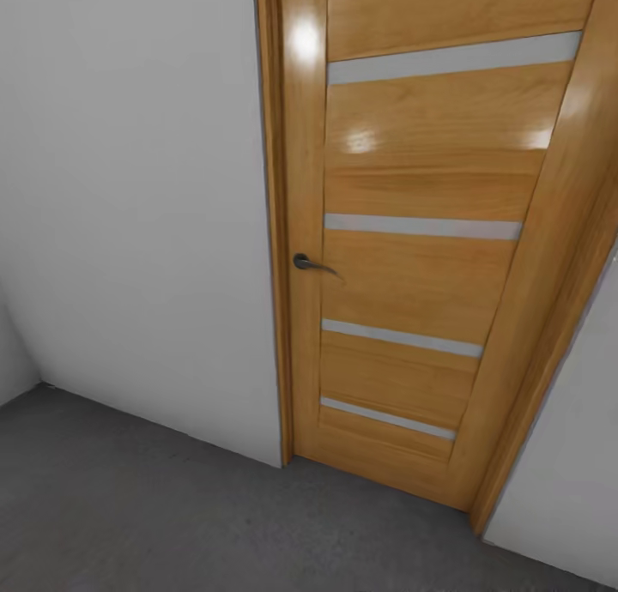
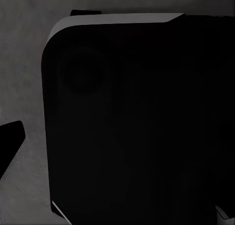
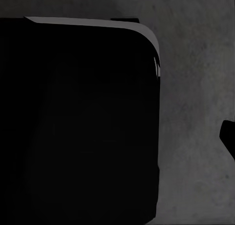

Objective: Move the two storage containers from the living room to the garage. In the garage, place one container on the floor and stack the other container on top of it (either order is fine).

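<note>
In the left wrist view we see one dark finger tip poking in at the picture's edge, with nothing against it; its partner is hidden, so we cannot tell how far the left gripper stands open, nor whether it holds anything. In the right wrist view it is much the same; a small dark finger tip shows at the edge, touching nothing that we can make out, and we cannot tell the right gripper's opening either. Both wrist views look down past a large black rounded body, with a pale edge along one side, which we take for part of the robot itself; beyond it lies mottled dark-grey concrete.

From the head view we face a tan wooden door, shut in its frame, with four pale horizontal strips across its panel and a dark lever handle on its left edge; glossy highlights sit on the upper wood. White walls stand on both sides of the door, and a corner shows low at the left. The floor is rough grey concrete running up to the wall and the door's foot; this is the garage. We see neither storage container in any of these views, so we cannot say where they are.
</note>
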{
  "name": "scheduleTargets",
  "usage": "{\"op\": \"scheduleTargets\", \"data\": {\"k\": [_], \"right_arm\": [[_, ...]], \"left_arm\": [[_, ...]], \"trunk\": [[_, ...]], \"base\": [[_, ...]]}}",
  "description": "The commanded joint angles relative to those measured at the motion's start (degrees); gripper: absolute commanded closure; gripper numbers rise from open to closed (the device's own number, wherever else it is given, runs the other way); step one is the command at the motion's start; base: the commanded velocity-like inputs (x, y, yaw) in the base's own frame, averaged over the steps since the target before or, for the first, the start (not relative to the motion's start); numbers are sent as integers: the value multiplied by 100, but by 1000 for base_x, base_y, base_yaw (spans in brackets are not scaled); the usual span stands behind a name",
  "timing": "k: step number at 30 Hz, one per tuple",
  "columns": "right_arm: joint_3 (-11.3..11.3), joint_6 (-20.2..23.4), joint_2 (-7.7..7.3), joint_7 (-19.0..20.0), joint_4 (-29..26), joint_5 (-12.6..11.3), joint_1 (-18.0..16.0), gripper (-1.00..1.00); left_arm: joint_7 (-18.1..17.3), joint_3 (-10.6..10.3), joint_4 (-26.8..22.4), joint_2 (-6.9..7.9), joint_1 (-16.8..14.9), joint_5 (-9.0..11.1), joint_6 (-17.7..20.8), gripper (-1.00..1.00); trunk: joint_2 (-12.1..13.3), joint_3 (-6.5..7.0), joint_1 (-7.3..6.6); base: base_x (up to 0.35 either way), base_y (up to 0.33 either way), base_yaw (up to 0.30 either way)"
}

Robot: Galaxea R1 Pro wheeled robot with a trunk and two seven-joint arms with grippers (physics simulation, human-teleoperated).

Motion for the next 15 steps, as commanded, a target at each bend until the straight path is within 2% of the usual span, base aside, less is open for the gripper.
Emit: {"op": "scheduleTargets", "data": {"k": [1, 15], "right_arm": [[0, -23, 0, -2, 4, -6, -1, -100], [0, -23, 0, -2, 3, -6, -1, -100]], "left_arm": [[-1, 4, 0, -1, -1, 17, -10, -100], [-1, -3, -5, 0, -1, 17, -10, -100]], "trunk": [[-2, -4, 0], [-2, -4, 0]], "base": [[4, 0, -256], [1, 0, -256]]}}
